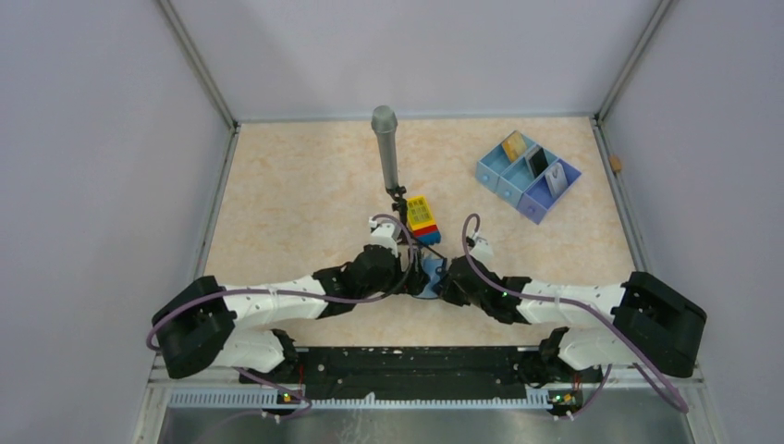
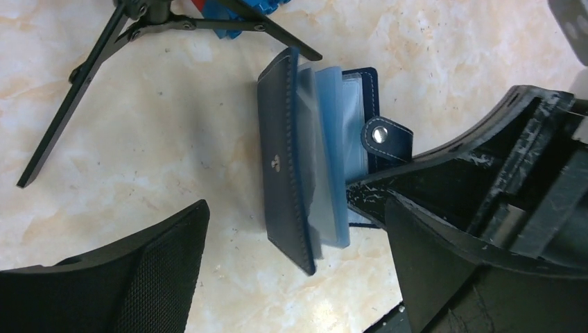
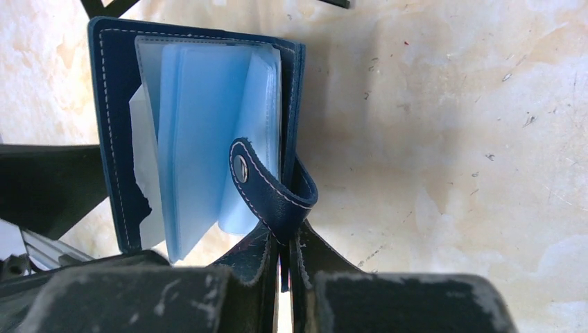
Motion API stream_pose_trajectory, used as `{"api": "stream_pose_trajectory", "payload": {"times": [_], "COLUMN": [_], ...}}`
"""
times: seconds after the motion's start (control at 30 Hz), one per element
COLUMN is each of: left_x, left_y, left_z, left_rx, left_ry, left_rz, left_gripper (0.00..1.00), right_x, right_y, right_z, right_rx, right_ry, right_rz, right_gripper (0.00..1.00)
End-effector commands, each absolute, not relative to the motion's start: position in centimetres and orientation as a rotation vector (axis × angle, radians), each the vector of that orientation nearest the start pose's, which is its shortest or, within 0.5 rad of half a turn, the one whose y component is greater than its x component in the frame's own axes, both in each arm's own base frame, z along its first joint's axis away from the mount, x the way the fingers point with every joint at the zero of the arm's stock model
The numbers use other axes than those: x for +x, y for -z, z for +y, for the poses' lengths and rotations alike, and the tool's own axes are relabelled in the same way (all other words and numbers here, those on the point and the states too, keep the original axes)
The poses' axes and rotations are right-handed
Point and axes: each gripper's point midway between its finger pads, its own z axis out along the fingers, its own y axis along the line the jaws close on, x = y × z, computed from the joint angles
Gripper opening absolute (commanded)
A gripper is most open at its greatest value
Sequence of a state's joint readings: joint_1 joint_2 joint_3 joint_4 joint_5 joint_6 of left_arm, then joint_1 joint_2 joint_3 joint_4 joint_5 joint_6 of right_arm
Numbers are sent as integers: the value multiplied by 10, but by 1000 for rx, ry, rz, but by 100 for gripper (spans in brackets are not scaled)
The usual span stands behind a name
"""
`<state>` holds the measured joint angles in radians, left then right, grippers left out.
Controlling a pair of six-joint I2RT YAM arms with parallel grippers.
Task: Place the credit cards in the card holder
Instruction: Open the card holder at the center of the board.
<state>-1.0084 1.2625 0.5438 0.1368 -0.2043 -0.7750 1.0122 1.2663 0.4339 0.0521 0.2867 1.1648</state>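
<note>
The card holder [image 2: 283, 159], a navy wallet with pale blue sleeves [image 3: 201, 139], stands half open on the table between both arms [image 1: 428, 280]. My right gripper [image 3: 286, 244] is shut on the edge of its cover just below the snap tab [image 3: 274, 187]. My left gripper [image 2: 298, 277] is open, with one finger [image 2: 139, 277] on each side of the wallet and neither touching it. The credit cards stand in the pale blue tray [image 1: 504, 185]: a gold one [image 1: 514, 146], a dark one [image 1: 536, 162] and a pale one [image 1: 555, 178].
A grey cylinder on a small black tripod [image 1: 385, 148] stands just behind the wallet, and its legs [image 2: 76, 76] reach close to it. A yellow-topped toy brick block [image 1: 423, 217] sits beside the tripod. Walls enclose the table on three sides.
</note>
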Motion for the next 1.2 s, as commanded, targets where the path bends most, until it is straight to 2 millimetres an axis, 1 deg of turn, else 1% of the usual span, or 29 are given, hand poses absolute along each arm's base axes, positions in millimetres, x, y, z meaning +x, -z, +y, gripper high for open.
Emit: {"api": "stream_pose_trajectory", "payload": {"times": [0.0, 0.13, 0.17, 0.2, 0.23, 0.3, 0.4, 0.5, 0.6, 0.7, 0.73, 0.8, 0.87, 0.9, 0.97, 1.07, 1.1, 1.13, 1.17], "left_x": [213, 217, 218, 220, 222, 225, 226, 227, 226, 223, 223, 220, 217, 215, 211, 208, 207, 206, 206], "left_y": [-106, -95, -91, -87, -83, -76, -70, -64, -55, -45, -43, -40, -39, -40, -42, -45, -46, -47, -48], "left_z": [-322, -327, -327, -325, -322, -315, -308, -302, -292, -282, -279, -275, -274, -275, -276, -279, -279, -278, -278], "left_rx": [211, 247, 251, 246, 235, 206, 161, 122, 91, 53, 40, 25, 17, 12, -5, -32, -41, -49, -56], "left_ry": [830, 788, 772, 745, 717, 664, 648, 634, 597, 573, 572, 575, 606, 629, 668, 723, 734, 743, 749], "left_rz": [2178, 2205, 2215, 2229, 2241, 2261, 2278, 2298, 2323, 2348, 2353, 2358, 2355, 2352, 2348, 2340, 2337, 2333, 2330], "left_gripper": [96, 98, 97, 95, 90, 76, 56, 29, 14, 3, 0, 0, 0, 0, 0, 0, 0, 0, 0], "right_x": [182, 182, 182, 182, 181, 181, 180, 178, 175, 174, 174, 174, 173, 173, 174, 178, 181, 183, 185], "right_y": [-48, -49, -48, -47, -46, -45, -42, -37, -30, -27, -26, -26, -30, -33, -44, -71, -85, -94, -106], "right_z": [264, 263, 263, 262, 261, 260, 256, 249, 237, 221, 213, 197, 184, 178, 174, 182, 189, 196, 202], "right_rx": [292, 284, 283, 285, 287, 290, 290, 294, 314, 357, 371, 399, 410, 409, 397, 343, 312, 289, 270], "right_ry": [-752, -748, -745, -743, -739, -729, -707, -660, -584, -497, -457, -374, -313, -290, -292, -393, -454, -502, -555], "right_rz": [2372, 2370, 2373, 2374, 2377, 2380, 2390, 2410, 2434, 2438, 2440, 2431, 2420, 2413, 2392, 2339, 2303, 2281, 2256], "right_gripper": [0, 0, 0, 0, 0, 0, 0, 0, 1, 7, 12, 24, 35, 39, 46, 50, 50, 49, 47]}}
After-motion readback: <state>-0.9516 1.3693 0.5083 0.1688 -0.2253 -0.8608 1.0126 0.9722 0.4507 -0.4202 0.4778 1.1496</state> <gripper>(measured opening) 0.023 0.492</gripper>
